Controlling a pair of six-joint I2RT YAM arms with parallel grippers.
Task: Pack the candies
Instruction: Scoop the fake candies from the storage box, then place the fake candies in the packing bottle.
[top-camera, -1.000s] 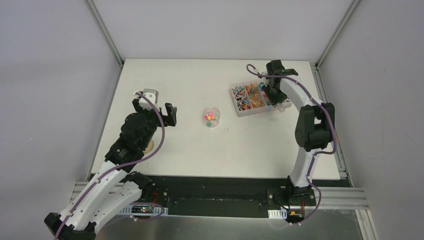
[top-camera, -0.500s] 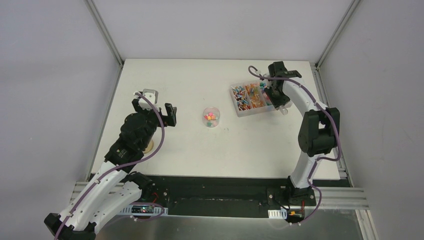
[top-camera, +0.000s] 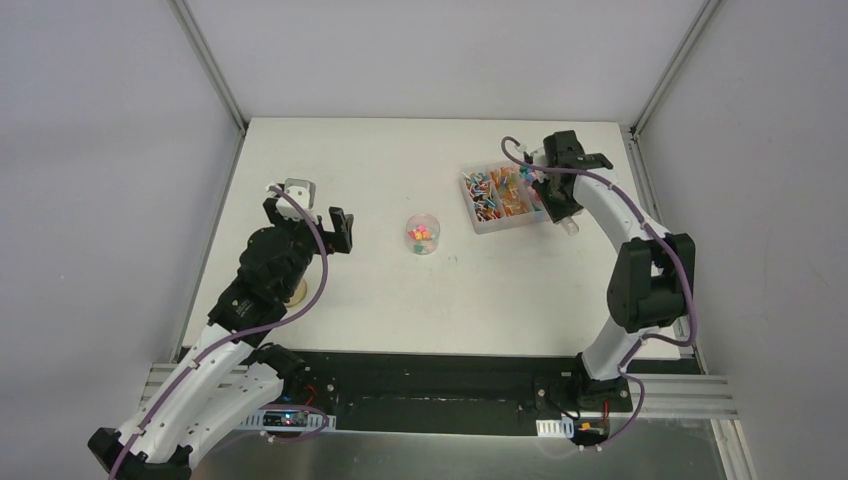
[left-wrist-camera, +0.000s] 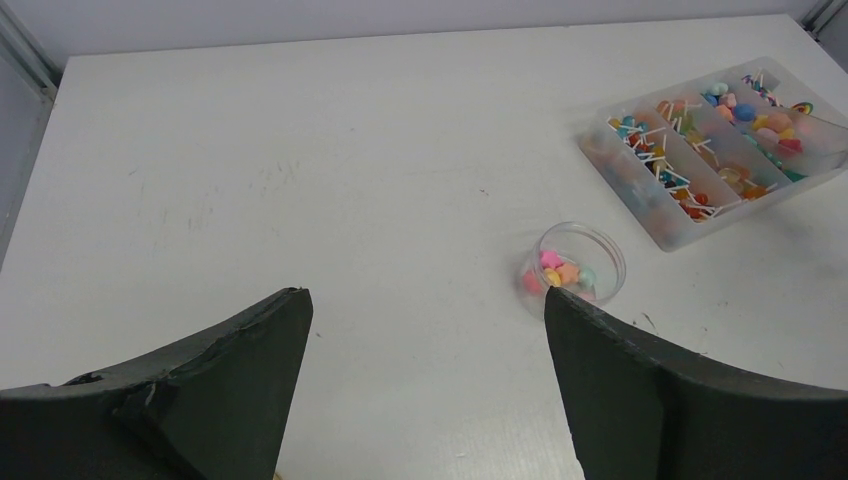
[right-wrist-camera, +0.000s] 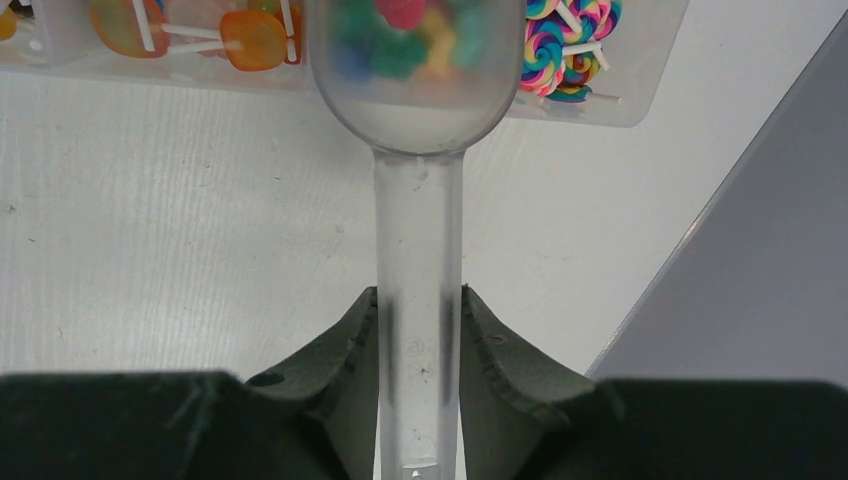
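On the tabletop (top-camera: 380, 170), far right, a divided tray (top-camera: 487, 228) was recorded, with lollipops in some compartments and loose candies (right-wrist-camera: 400, 40) in others.

Right end effector (right-wrist-camera: 420, 310): clenched on the handle of the scoop (right-wrist-camera: 418, 250). The bowl was seen loaded with candies at the tray's near wall. It had been lifted clear of the compartment.

Left end effector (left-wrist-camera: 425, 300): released, jaws spread wide, nothing held, poised over the left of the tabletop, well apart from the jar.

Jar (left-wrist-camera: 610, 245): upright, uncovered, mid-tabletop, between the two arms. A few candies were noted at its bottom.

Lid (top-camera: 298, 293): a tan disc, largely hidden beneath the left arm.

Step judged in hand: carriage of the loaded scoop from tray to jar.

Handling: it was judged that the bowl should be kept level in transit and moved without jerks, since the pieces are small and loose. The lip should be brought directly above the jar's mouth before the scoop is tilted, and tilted slowly. The light jar was considered liable to be tipped if struck.
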